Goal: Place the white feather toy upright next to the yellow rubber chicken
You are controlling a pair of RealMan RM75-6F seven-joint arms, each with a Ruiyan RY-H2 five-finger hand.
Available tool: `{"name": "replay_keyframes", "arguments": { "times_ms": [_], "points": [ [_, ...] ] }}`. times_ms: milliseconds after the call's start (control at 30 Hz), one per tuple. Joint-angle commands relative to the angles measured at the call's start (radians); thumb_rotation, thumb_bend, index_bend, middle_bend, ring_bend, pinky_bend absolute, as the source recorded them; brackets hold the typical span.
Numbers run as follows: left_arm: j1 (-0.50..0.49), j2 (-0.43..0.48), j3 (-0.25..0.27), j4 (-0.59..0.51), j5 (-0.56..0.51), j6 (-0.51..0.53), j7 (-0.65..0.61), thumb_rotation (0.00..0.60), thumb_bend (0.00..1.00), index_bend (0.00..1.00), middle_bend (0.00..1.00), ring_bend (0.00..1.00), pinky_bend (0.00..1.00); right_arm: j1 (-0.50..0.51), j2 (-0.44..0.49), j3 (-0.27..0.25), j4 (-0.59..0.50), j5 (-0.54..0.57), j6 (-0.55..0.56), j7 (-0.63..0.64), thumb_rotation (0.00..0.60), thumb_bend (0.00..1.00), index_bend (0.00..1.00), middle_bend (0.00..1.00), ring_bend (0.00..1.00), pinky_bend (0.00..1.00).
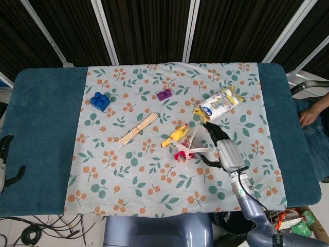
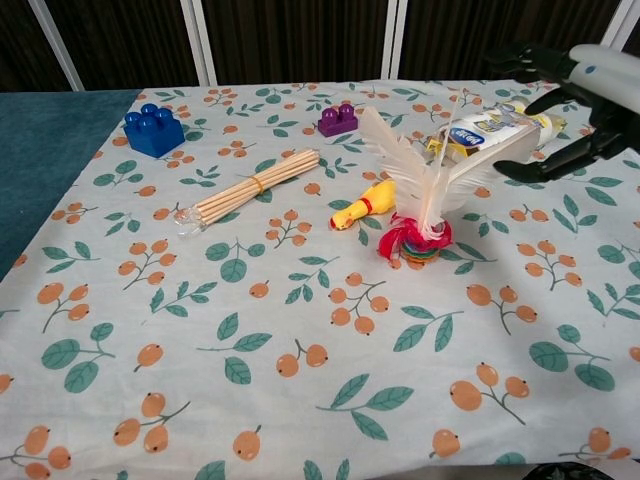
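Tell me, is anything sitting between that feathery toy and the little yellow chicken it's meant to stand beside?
Nothing visible does. The white feather toy stands upright on its colourful base right beside the yellow rubber chicken, with only bare tablecloth between them. The right hand is apart from the toy, fingers spread, holding nothing.

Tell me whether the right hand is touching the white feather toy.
Apart. In the chest view, the right hand hangs open to the right of the white feather toy, with tablecloth and the snack packet showing between its fingers and the feathers.
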Motion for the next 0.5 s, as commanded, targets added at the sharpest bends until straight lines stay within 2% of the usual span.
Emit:
{"name": "replay_keyframes", "arguments": {
  "times_ms": [33,167,267,367,500],
  "points": [
    [0.0,0.0,0.0,0.0,0.001,0.001,0.0,0.6,0.32,0.04,0.06,0.01,0.05,-0.051,0.116,-0.008,-0.088,-0.007,0.043,-0.009,0.6,0.2,0.0,0.02,0.04,0.15],
    [0.0,-0.001,0.001,0.0,0.006,0.003,0.002,0.6,0.32,0.04,0.06,0.01,0.05,-0.121,0.227,-0.031,-0.147,-0.06,0.128,-0.007,0.6,0.2,0.0,0.02,0.04,0.15],
    [0.0,-0.003,0.0,-0.001,0.005,0.004,0.005,0.6,0.32,0.04,0.06,0.01,0.05,-0.177,0.284,-0.075,-0.161,-0.114,0.192,-0.046,0.6,0.2,0.0,0.02,0.04,0.15],
    [0.0,-0.004,0.001,-0.001,0.005,0.005,0.009,0.6,0.32,0.04,0.06,0.01,0.05,-0.225,0.304,-0.12,-0.144,-0.158,0.25,-0.128,0.6,0.2,0.0,0.02,0.04,0.15],
    [0.001,-0.005,0.001,-0.001,0.007,0.009,0.011,0.6,0.32,0.04,0.06,0.01,0.05,-0.291,0.271,-0.173,-0.111,-0.212,0.334,-0.197,0.6,0.2,0.0,0.01,0.04,0.15]
  ]
}}
